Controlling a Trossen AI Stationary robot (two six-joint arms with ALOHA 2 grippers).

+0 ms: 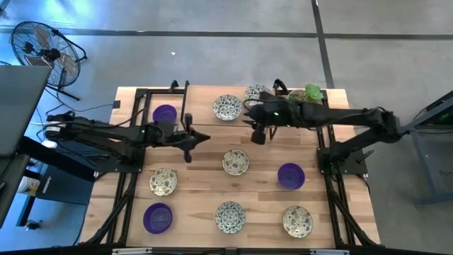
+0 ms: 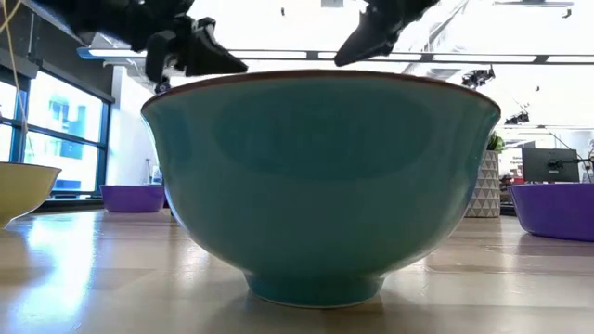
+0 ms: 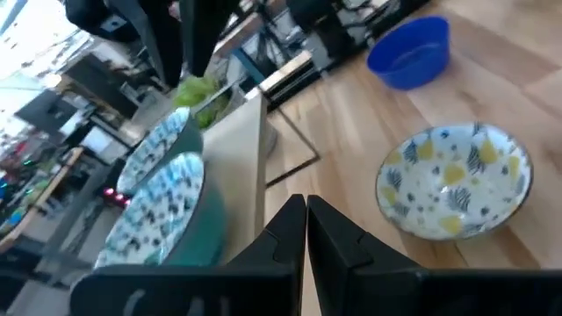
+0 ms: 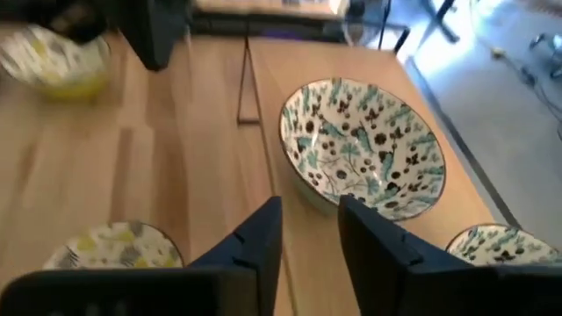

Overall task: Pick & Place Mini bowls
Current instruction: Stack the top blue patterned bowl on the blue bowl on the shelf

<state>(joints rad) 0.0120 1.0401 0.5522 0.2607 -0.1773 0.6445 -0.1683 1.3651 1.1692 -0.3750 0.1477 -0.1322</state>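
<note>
Several mini bowls rest on their bases on the wooden table (image 1: 205, 177). Purple ones sit at the far left (image 1: 164, 113), near left (image 1: 157, 217) and right (image 1: 291, 176). Patterned ones include two at the far middle (image 1: 226, 108) (image 1: 257, 94) and one at the centre (image 1: 236, 161). My left gripper (image 1: 202, 138) hovers shut left of the centre bowl (image 3: 452, 180), holding nothing. My right gripper (image 4: 307, 224) is open, raised over the table near the far patterned bowl (image 4: 362, 158), with nothing between its fingers.
More patterned bowls stand at the near left (image 1: 163, 181), near middle (image 1: 230, 216) and near right (image 1: 297, 220); the near-middle one fills the low view as a teal bowl (image 2: 320, 176). A potted green plant (image 1: 311, 93) stands at the far right corner.
</note>
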